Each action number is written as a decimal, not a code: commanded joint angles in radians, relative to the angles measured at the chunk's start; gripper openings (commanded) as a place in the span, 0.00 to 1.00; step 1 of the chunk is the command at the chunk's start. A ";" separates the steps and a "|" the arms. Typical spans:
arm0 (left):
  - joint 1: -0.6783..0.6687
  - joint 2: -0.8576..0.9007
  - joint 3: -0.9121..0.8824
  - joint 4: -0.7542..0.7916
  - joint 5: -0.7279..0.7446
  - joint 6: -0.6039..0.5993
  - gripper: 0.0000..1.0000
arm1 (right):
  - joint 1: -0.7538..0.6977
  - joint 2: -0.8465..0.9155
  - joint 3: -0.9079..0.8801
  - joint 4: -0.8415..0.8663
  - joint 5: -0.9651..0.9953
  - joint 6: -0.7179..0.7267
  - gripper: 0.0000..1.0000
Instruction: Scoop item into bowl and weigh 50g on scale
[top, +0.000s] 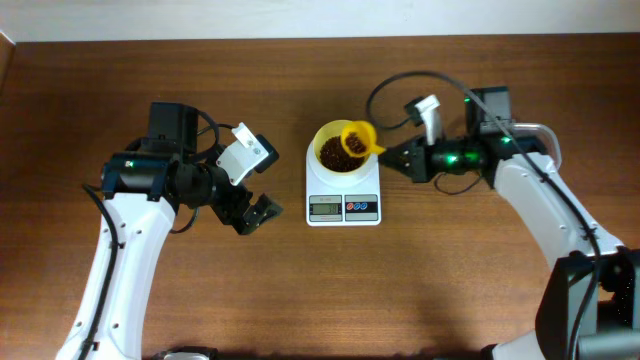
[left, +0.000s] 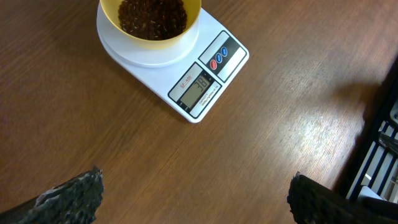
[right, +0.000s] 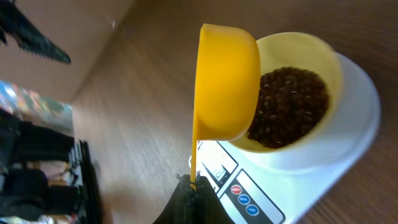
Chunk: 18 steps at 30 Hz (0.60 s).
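The pale-yellow bowl (top: 332, 152) stands on the white scale (top: 343, 195) at the table's middle and holds dark red-brown beans (top: 330, 153). It shows in the left wrist view (left: 151, 22) and the right wrist view (right: 298, 106) too. My right gripper (top: 400, 157) is shut on the handle of a small yellow scoop (top: 358, 138), held tilted over the bowl's right rim with beans in it. In the right wrist view the scoop (right: 225, 81) is tipped on its side against the bowl. My left gripper (top: 252, 212) is open and empty, left of the scale (left: 205, 74).
The scale's grey display (left: 198, 86) and its red and blue buttons (left: 219, 57) face the table's front edge. A dark rack (left: 380, 149) stands at the right of the left wrist view. The clear tub is partly in view behind my right arm.
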 joint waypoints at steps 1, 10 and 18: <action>0.001 0.002 0.001 0.002 0.014 0.020 0.99 | 0.061 0.012 0.003 0.007 0.139 -0.109 0.04; 0.001 0.002 0.001 0.002 0.014 0.020 0.99 | 0.199 0.011 0.003 0.124 0.612 -0.151 0.04; 0.001 0.002 0.001 0.002 0.014 0.020 0.99 | 0.208 -0.022 0.003 0.137 0.618 -0.151 0.04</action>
